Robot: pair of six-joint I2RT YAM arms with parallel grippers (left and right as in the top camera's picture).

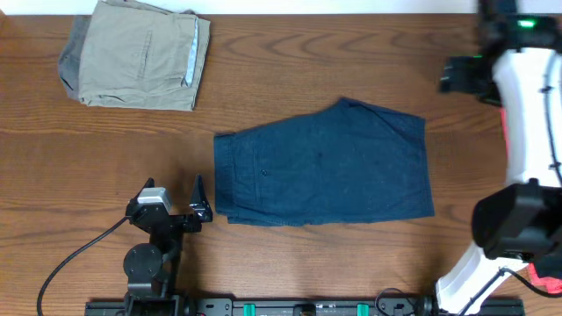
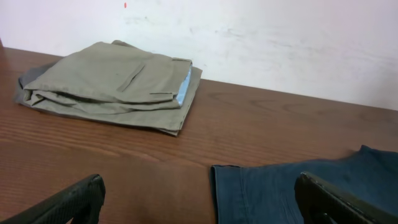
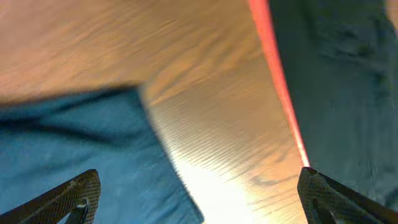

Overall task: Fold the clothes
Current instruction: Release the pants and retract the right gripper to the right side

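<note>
- Centrally on the table (image 1: 351, 53), the navy shorts (image 1: 325, 167) lay flat, apparently doubled leg over leg, and touched neither gripper.
- Their long axis ran side to side across the table, with the waistband (image 1: 221, 175) toward the robot's left and the leg hems (image 1: 426, 167) toward its right.
- The left gripper (image 1: 176, 200) stood just beside the near waistband corner, so the shorts lay to its right and a little ahead. Its fingers were spread wide and held nothing.
- The right gripper (image 1: 458, 75) hung near the far hem corner but further off, so the left looked the nearer of the two.
- In the blurred right wrist view, its fingers were also spread and empty. Blue cloth showed on one side and a dark garment (image 3: 336, 74) with a red stripe on the other.
- Judging from this, the next fold would carry one short end over the other along that axis, and the waistband end would suit the left arm.
- Tan shorts (image 1: 136, 57) sat folded at the far left, well apart.
</note>
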